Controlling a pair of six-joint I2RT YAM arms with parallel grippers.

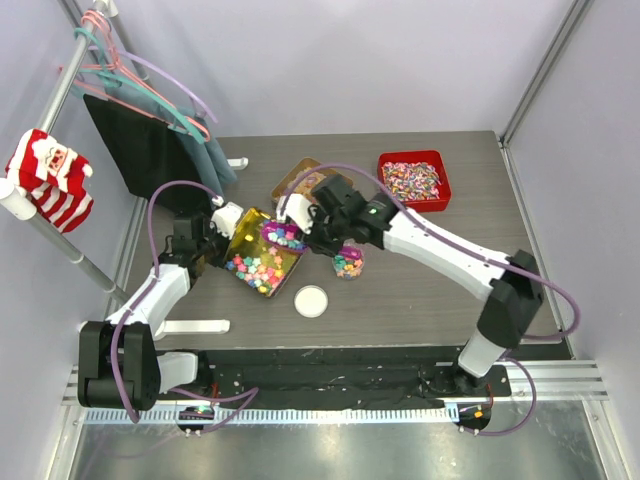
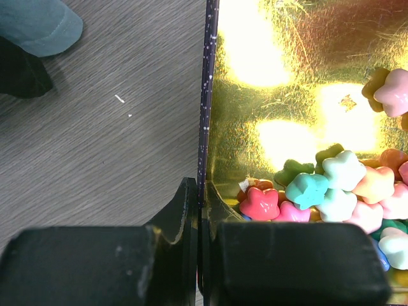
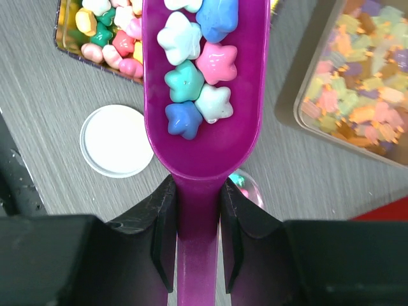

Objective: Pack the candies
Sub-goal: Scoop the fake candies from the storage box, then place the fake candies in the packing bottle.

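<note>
The candies (image 1: 258, 266), small star-shaped sweets in mixed bright colours, fill a gold-lined box (image 1: 248, 228) that is tilted at table centre-left. My left gripper (image 1: 222, 232) is shut on the box's thin dark wall (image 2: 204, 127), and candies (image 2: 319, 188) are piled just inside. My right gripper (image 3: 197, 191) is shut on the handle of a purple scoop (image 3: 201, 137) that carries several candies (image 3: 194, 70). The scoop (image 1: 283, 236) hovers over the box's right edge. A small clear jar (image 1: 348, 263) with a few candies stands beside it and peeks from under the scoop handle as the jar (image 3: 247, 187).
A white lid (image 1: 311, 300) lies in front of the box. A tin of pale gummy pieces (image 1: 297, 178) and a red tray of speckled sweets (image 1: 413, 180) sit behind. Dark cloth on hangers (image 1: 150, 140) and a striped sock (image 1: 50, 175) hang at the left.
</note>
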